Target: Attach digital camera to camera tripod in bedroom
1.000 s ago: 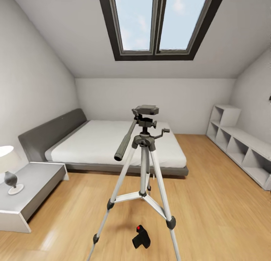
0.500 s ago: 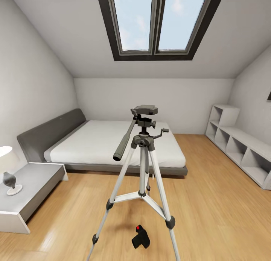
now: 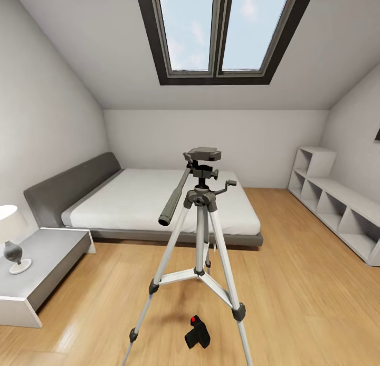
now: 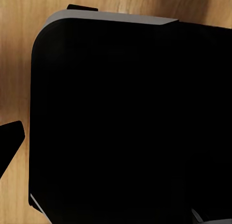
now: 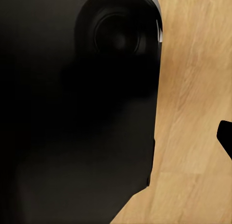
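Observation:
The camera tripod [image 3: 201,213] stands on the light wood floor in the middle of the bedroom, straight ahead in the head view. Its dark grey head plate [image 3: 205,154] is bare, and the long black pan handle [image 3: 174,197] slopes down to the left. The digital camera [image 3: 197,334], small and black with a red button on top, lies on the floor between the tripod's front legs. In each wrist view, one dark fingertip [image 4: 10,137] [image 5: 225,137] shows at the picture's edge, over the floor and beside my black body [image 4: 125,122].
A grey-framed white bed [image 3: 153,200] stands behind the tripod. At the left is a grey nightstand [image 3: 45,258] with a lamp [image 3: 10,239]. White cube shelves [image 3: 338,208] line the right wall. Bare wood floor lies on both sides of the tripod.
The head view shifted slightly a second ago and has held still since. The tripod and the camera have not moved.

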{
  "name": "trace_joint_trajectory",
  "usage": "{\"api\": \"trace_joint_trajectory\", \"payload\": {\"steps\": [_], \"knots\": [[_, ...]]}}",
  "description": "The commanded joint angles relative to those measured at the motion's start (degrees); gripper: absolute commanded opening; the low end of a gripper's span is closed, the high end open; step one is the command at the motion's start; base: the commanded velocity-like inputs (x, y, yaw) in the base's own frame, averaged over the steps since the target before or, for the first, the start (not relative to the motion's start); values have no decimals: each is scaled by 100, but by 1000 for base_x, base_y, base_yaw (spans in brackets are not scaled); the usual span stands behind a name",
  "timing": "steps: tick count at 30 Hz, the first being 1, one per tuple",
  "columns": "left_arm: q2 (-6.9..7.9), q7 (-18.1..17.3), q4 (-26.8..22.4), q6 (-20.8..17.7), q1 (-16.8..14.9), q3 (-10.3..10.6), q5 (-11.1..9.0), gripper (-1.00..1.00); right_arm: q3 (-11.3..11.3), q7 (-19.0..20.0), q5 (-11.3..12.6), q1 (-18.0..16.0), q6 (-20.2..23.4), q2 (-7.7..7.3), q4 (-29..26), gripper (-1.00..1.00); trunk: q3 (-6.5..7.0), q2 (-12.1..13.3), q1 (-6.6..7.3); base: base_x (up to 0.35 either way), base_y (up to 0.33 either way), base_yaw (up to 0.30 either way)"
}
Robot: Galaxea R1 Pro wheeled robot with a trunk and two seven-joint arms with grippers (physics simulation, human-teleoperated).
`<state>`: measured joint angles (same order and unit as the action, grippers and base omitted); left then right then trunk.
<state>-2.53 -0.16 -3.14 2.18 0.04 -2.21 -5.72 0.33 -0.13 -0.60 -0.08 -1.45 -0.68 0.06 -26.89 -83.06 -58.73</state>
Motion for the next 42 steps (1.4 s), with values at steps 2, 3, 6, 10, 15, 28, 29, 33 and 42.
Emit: {"api": "trace_joint_trajectory", "payload": {"steps": [2, 3, 6, 10, 15, 28, 29, 33, 42], "knots": [[-2, -2, -3, 10, 1, -17, -52, 100, 2, 1, -8, -1, -14, 2, 0, 100, -4, -2, 0, 0, 0, 0], [-2, -2, -3, 10, 1, -17, -52, 100, 5, 2, -9, -1, -14, 4, -1, 100, -4, -2, 0, 0, 0, 0], [-2, -2, -3, 10, -2, -17, -52, 100, 6, 3, -10, -1, -13, 5, 1, 100, -4, -2, 0, 0, 0, 0], [-2, -2, -3, 10, -2, -17, -52, 100, 2, -11, 0, -1, -15, 4, 0, 100, -4, -2, 0, 0, 0, 0], [-2, -2, -3, 10, 2, -17, -52, 100, -7, -23, 24, -1, -19, -6, 2, 100, -4, -2, 0, 0, 0, 0], [-2, -2, -3, 10, -1, -17, -52, 100, 111, 11, -248, -1, 184, -181, -1693, 100, -4, -2, 0, 0, 0, 0], [-2, -2, -3, 10, -1, -17, -52, 100, 115, 13, -255, -1, 278, -195, -1978, 100, -4, -2, 0, 0, 0, 0], [-2, -2, -3, 10, -2, -17, -52, 100, 116, 20, -283, -1, 993, -225, -3067, 100, -4, -2, 0, 0, 0, 0], [-2, -2, -3, 10, 0, -17, -52, 100, 39, 71, -323, -1, 3513, -256, -5169, 100, -4, -2, 0, 0, 0, 0]]}}
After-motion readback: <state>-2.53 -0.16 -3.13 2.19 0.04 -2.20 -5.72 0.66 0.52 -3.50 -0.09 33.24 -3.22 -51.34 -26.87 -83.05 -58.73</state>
